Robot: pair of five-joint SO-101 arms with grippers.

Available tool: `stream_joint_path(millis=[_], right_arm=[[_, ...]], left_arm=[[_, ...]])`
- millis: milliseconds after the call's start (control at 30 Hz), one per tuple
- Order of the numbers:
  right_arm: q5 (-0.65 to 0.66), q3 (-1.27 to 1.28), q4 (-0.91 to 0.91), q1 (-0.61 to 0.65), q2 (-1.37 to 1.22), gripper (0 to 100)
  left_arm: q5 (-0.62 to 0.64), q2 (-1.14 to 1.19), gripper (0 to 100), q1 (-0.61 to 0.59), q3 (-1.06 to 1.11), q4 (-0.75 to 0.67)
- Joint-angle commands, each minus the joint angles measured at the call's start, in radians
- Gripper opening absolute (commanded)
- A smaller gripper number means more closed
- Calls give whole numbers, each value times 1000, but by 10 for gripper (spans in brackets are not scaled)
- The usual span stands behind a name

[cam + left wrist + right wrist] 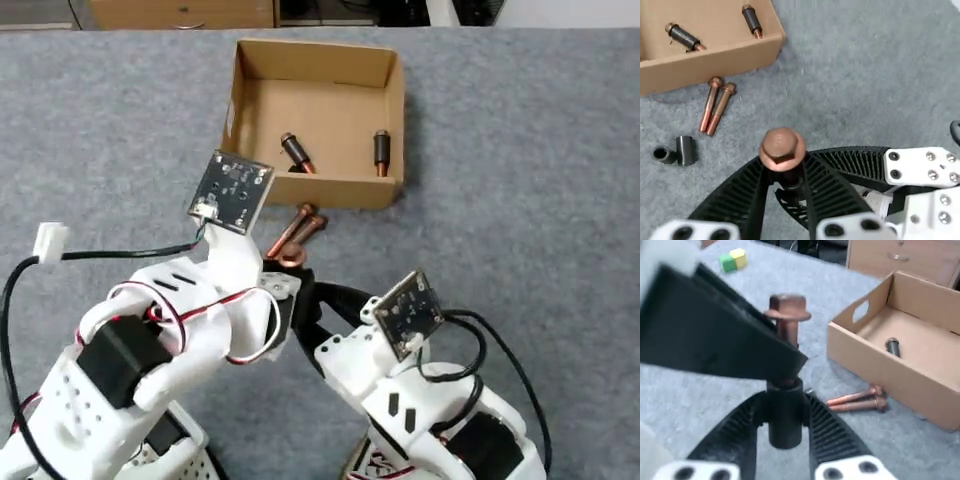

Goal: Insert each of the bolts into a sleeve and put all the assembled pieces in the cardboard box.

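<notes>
Between the two arms, near the table's middle, the left gripper [785, 169] is clenching a copper bolt [782, 149] by its shank, with the hexagonal head standing clear above the black ribbed fingers [747, 192]. The bolt is standing upright. Directly under it, the right gripper [785, 405] is squeezing a dark sleeve [785, 420] from both sides, also upright. The bolt's shank is meeting the sleeve's top opening. How far it is reaching inside cannot be told, because a finger of the left gripper is crossing in front of the join.

Just beyond the grippers, two loose bolts [300, 225] are lying side by side on the grey table [520, 150], touching each other, with their heads pointing towards the cardboard box [330, 190]. They are lying just short of its near wall. Off to one side of them, two spare sleeves [685, 150] are resting close together on the cloth, one standing on end and the other lying down.

Inside the open box, two assembled pieces [297, 152] are lying apart on the floor, near the front wall, each a dark sleeve with copper showing at both ends. Well away from the box, a green and yellow block pair [733, 260] is sitting on the table.
</notes>
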State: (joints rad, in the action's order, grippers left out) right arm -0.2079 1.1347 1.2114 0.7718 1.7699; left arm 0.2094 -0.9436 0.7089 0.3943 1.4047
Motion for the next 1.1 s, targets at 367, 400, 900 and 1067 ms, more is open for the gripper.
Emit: stream_joint_path(millis=[367,400,900,1067], right_arm=[[0,-54,-5,12,10,2],[0,-54,-5,12,10,2],[-9,-59,-115,-271,-1,2],[-9,-70,-181,-367,-50,2]], left_arm=[[-9,-2,196,0,-68,57],[-9,-2,198,0,-81,57],[-32,-94,197,-69,-305,64],[-37,-107,195,-313,-272,149]])
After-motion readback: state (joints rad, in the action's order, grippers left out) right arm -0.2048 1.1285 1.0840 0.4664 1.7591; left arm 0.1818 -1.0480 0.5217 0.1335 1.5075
